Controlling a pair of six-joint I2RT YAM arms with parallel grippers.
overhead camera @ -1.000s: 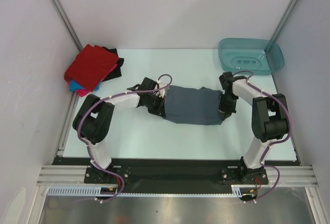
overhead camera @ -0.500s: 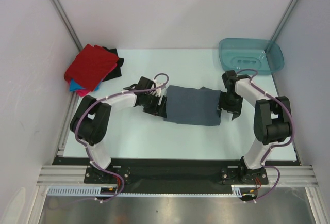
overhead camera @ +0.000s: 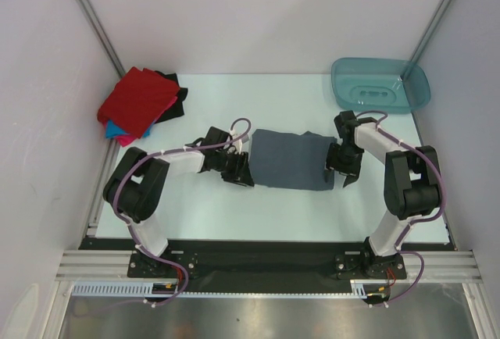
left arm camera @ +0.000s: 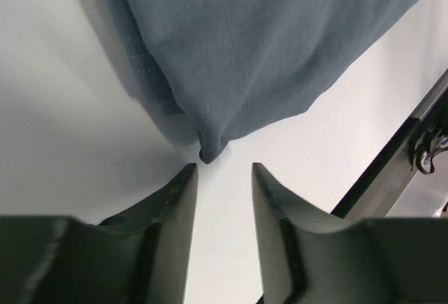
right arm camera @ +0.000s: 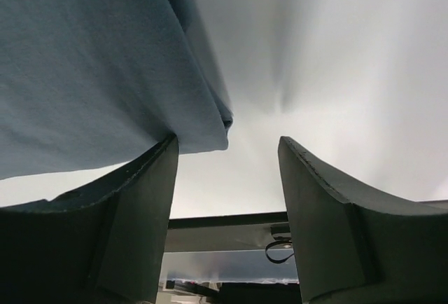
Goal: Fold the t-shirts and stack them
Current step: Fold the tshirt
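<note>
The plain slate grey-blue cotton t-shirt (overhead camera: pixel 289 159) lay folded into a rough rectangle at the middle of the pale table (overhead camera: pixel 258 206), its long side running left to right, flat on the surface between my two claws.

My left claw (overhead camera: pixel 238 169) sat at the shirt's left edge, low over the table. In the left wrist view its two dark fingers (left arm camera: pixel 168 213) stood parted with only bare table between them. A bunched corner of the cloth ended just beyond the tips, so this claw held nothing.

My right claw (overhead camera: pixel 341 169) sat at the shirt's right edge. Its fingers (right arm camera: pixel 322 206) were spread wider, and the folded edge of the shirt lay beside one finger. The shirt's edge reached partway into the gap between them, with no cloth pinched there.

At the far left corner of the table was a stack of other shirts. A red folded one (overhead camera: pixel 137 98) lay on top, a bright blue (overhead camera: pixel 116 128) and a pink (overhead camera: pixel 129 139) edge showed under its near side, and a black one (overhead camera: pixel 176 101) stuck out on its right. A translucent teal plastic tub (overhead camera: pixel 380 85) stood at the far right corner, well apart from the grey-blue shirt.
</note>
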